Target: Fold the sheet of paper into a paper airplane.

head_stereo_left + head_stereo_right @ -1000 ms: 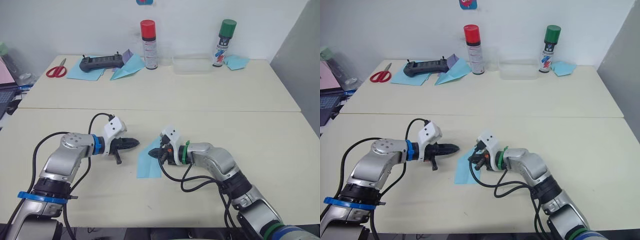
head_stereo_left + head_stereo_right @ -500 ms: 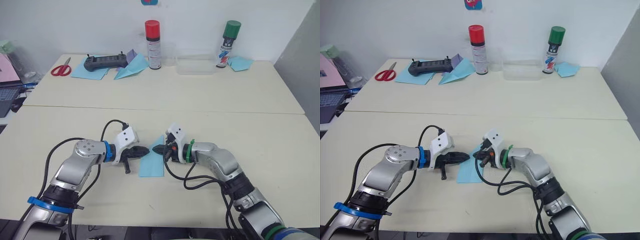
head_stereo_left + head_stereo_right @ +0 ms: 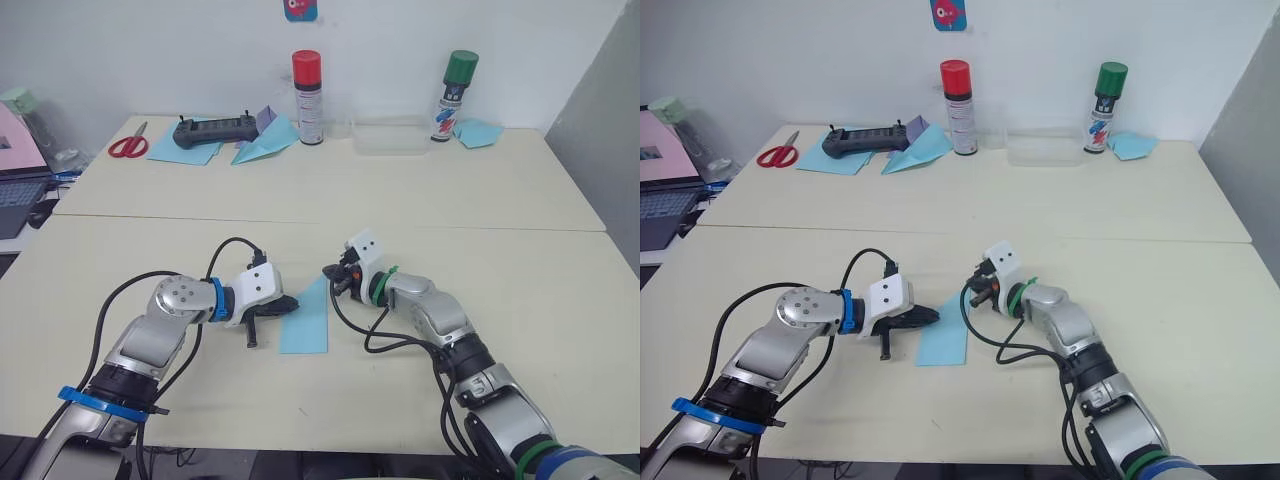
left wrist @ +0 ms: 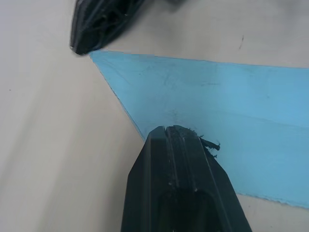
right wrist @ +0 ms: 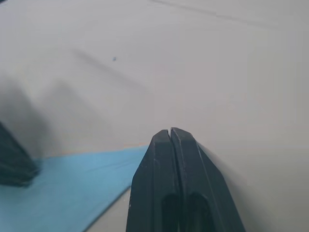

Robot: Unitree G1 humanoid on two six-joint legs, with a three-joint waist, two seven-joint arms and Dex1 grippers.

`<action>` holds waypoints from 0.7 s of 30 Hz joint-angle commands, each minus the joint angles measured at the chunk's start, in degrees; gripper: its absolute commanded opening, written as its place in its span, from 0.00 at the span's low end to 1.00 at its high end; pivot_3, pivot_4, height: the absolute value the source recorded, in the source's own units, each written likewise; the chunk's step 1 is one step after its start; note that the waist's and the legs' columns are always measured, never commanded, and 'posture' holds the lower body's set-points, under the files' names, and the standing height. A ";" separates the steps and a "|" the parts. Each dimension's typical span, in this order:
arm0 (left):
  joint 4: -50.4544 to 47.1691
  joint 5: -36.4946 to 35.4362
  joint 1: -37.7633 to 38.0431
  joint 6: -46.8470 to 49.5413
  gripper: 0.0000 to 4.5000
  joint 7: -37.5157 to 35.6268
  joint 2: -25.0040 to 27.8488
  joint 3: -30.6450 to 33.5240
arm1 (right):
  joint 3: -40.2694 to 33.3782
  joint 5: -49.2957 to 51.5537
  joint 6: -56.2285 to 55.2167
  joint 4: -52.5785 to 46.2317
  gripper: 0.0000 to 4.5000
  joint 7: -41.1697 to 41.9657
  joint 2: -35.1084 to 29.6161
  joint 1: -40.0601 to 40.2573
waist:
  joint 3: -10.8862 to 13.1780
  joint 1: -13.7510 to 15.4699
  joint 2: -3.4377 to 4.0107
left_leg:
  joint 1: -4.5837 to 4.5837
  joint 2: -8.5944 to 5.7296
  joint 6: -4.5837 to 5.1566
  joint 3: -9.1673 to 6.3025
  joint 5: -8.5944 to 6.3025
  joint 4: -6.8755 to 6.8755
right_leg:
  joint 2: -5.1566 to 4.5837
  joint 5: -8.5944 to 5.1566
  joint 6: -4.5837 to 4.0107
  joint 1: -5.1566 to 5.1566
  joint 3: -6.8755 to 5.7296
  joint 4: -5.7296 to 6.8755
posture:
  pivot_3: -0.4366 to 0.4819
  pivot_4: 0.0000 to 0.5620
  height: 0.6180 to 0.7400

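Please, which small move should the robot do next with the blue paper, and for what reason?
Probably slide the shut right gripper along the slanted edge of the sheet of paper to press the crease. The shut left gripper already pins the paper's other side on the table.

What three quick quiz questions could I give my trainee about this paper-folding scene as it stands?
1. True or false: the right gripper has its fingers shut and pinches nothing.
2. Which gripper's tip rests on the sheet of paper? A) the left gripper B) the right gripper C) neither
3. Fill in: at the far edge of the table, the red-capped spray can stands to the robot's ____ of the green-capped spray can.

Key
1. True: the fingers are pressed together over bare table, just past the paper's pointed corner.
2. A: its shut tip sits on the paper's slanted edge.
3. left
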 commanded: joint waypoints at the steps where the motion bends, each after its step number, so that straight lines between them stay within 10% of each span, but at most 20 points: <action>1: 3.07 1.39 1.72 2.49 0.00 -0.50 -0.15 -1.44 | -4.44 -1.35 -0.58 3.11 0.01 -1.41 -3.18 0.44 | -0.04 0.18 0.05 | -0.01 -0.02 0.00 0.00 0.00 0.00 | -0.01 0.00 0.00 0.00 0.01 -0.01 | 0.48 0.27 1.00; 21: 2.98 1.36 1.14 3.19 0.00 -1.53 -0.46 -1.15 | 7.90 -3.22 -1.31 -11.14 0.01 18.88 -6.16 6.95 | 0.04 0.19 0.22 | -0.12 0.01 0.01 -0.01 -0.01 -0.09 | 0.02 -0.06 -0.07 -0.15 -0.02 -0.02 | 0.48 0.27 1.00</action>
